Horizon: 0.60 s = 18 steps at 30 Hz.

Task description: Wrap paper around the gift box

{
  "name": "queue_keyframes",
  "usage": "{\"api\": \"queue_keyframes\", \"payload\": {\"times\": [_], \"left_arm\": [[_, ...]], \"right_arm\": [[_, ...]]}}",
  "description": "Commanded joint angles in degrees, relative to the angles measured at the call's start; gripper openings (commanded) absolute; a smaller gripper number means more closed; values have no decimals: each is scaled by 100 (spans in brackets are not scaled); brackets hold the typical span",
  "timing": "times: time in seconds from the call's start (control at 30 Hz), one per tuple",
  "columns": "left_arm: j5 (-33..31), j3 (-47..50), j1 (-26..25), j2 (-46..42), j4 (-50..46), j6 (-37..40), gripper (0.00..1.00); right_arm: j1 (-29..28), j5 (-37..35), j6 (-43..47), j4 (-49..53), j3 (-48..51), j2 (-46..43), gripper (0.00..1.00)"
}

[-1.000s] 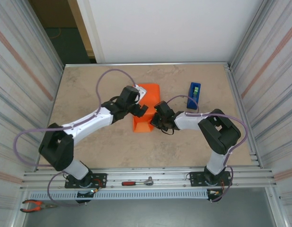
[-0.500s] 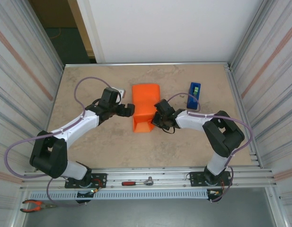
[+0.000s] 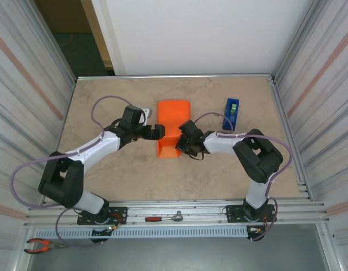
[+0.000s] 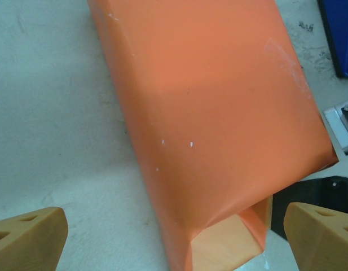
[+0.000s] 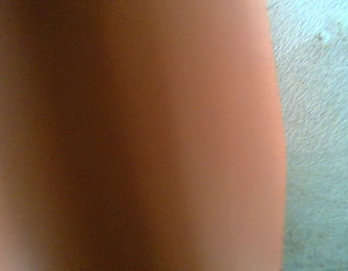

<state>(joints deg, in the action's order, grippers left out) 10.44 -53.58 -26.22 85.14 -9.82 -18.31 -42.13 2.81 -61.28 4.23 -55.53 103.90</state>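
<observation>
The orange paper [image 3: 172, 129] lies folded into a long tube at the table's middle, its near end open [image 4: 230, 243]. The gift box is hidden under the paper. My left gripper [image 3: 157, 131] sits at the tube's left side, open, with its tan fingers [image 4: 32, 237] spread wide on either side of the near end and touching nothing. My right gripper [image 3: 183, 144] is pressed against the tube's right side near the front. The right wrist view is a blur of orange paper [image 5: 140, 135] up close, and the jaws are hidden there.
A blue tape dispenser [image 3: 231, 113] stands right of the paper, its edge also in the left wrist view [image 4: 340, 34]. A red-handled tool [image 3: 162, 217] lies on the front rail and red pliers [image 3: 41, 245] at the near left corner. Metal walls enclose the table.
My left gripper came off the top of the paper, pulled back to the left, and now sits beside the tube's left edge. The right gripper nudged slightly left against the paper.
</observation>
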Motion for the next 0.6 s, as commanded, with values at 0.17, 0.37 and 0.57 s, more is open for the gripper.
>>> {"api": "queue_keyframes", "payload": {"times": [0.17,0.37,0.57], "left_arm": [[353,-546,69,363,-329,-98,99],[345,-618,123,500,-214,16,99],[494,-672,217,685,-222,47,99]], "right_arm": [[-97,-688,-189,143,665,-1019,0],[328,-755,-256,222,1222,-1755,0],[688,-817,-99,831,1083,-1964,0]]}}
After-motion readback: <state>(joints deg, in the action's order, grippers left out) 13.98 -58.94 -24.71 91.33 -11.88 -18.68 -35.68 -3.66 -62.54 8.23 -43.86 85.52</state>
